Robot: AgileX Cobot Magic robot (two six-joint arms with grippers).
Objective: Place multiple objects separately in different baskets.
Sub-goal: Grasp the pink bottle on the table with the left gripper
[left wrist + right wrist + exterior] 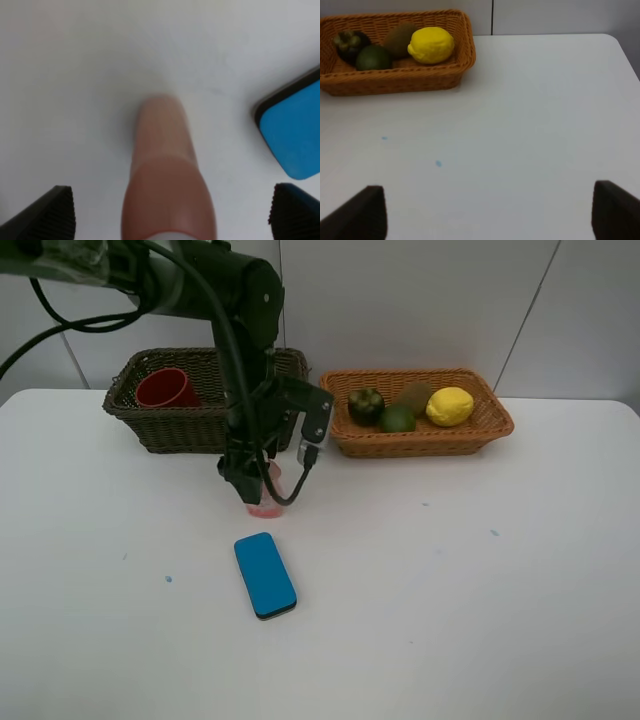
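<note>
If you start at the front of the smooth white desk (480,630), the closest thing is the blue flat block (265,575). It's a rounded rectangle with a glossy blue top and a thin black edge, lying flat and turned a bit.

Just behind it is the pink bottle (268,502), a smooth plastic cylinder on the desk, outside both baskets. The left gripper (250,490) sits right over it, on a chunky black arm (235,320) with cables (60,325) looped along it. In the left wrist view its two black ribbed fingertips (52,215) are spread wide either side of the bottle, and neither touches it. A sliver of white cap (170,236) shows at the near end, but it's too blurry to say whether the bottle stands or lies.

The right gripper (490,215) is spread wide too, over bare desk with a couple of tiny blue specks (438,163), pinching nothing.

Further back, the dark olive-brown wicker basket (150,425), deep and tightly woven, holds the red plastic cup (167,388), which is tilted. Just beside it on the right, the shallower light orange basket (420,440) has the dark mangosteen (365,405), green lime (397,419), fuzzy brown kiwi (415,395) and bumpy yellow lemon (450,406) bunched together. Behind all that is a plain pale wall (400,300).
</note>
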